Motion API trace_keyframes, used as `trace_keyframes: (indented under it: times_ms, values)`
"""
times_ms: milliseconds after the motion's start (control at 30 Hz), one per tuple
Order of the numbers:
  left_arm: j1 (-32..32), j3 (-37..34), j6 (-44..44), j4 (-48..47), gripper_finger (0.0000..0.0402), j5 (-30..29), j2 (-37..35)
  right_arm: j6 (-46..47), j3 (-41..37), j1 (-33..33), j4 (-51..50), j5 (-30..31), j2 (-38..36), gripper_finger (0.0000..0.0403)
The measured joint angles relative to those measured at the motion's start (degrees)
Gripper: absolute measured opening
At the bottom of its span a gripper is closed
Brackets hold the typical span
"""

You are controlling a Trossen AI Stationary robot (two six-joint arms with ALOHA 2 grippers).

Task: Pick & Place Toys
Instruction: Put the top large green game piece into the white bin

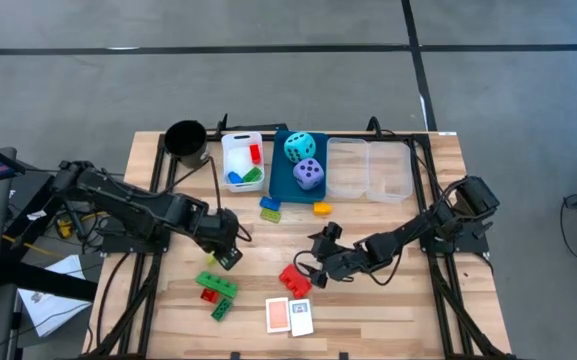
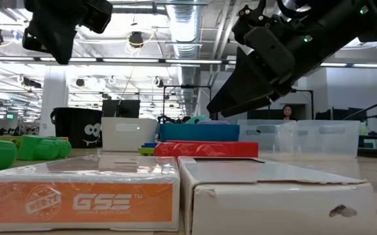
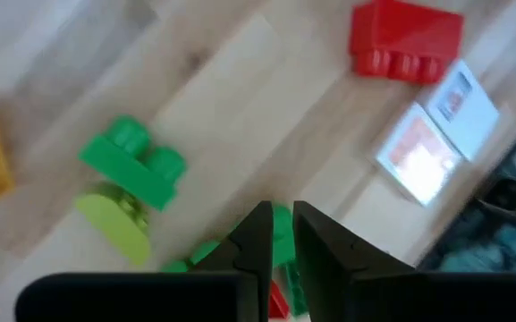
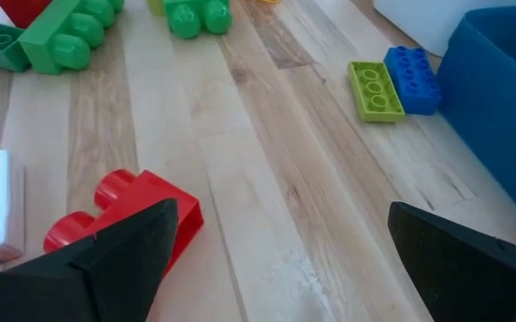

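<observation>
Right gripper (image 1: 311,262) hangs over the table's middle with fingers spread wide and nothing between them; the red brick (image 1: 294,279) lies just beside it, on the near-left side, toward the front edge. In the right wrist view the brick (image 4: 128,215) sits by one fingertip rather than centred between the two, with its long axis running oblique to the jaw line; judged, a small shift toward the brick and some wrist turn would be needed before closing. The right arm is the nearer one to this brick. Left gripper (image 1: 222,252) hovers above the green bricks (image 1: 218,287) with fingers almost together; whether it pinches anything cannot be told from the left wrist view. Two card boxes lie at the front edge, near the red brick. Readable writing: "GSE" on the orange box face (image 2: 77,199) in the low view.
</observation>
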Motion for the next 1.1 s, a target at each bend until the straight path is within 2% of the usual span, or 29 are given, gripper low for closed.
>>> trace_keyframes:
  times_ms: [167,367,533,800,967,1100]
  values:
    - [0.2,0.0,-3.0,0.7,0.0045,-3.4,-0.1,0.0,0.0,0.0,0.1,0.0,0.0,0.0397]
    - [0.2,0.0,-6.4,-1.5,0.0072,0.8,-0.1,0.0,0.0,0.0,0.1,0.0,0.0,0.0397]
    - [0.2,0.0,-9.4,-3.2,0.012,0.3,-0.1,0.0,0.0,0.0,0.1,0.0,0.0,0.0397]
    - [0.2,-0.4,-11.4,-3.4,0.0224,-2.3,-0.1,0.0,0.0,0.0,0.1,0.0,0.0,0.0397]
    - [0.2,-4.7,-14.5,-2.1,0.0278,-2.4,-0.1,0.0,0.0,0.0,0.1,0.0,0.0,0.0397]
    - [1.1,-9.1,-15.8,1.1,0.03,-1.6,-0.1,0.0,0.0,0.0,0.1,0.0,0.0,0.0397]
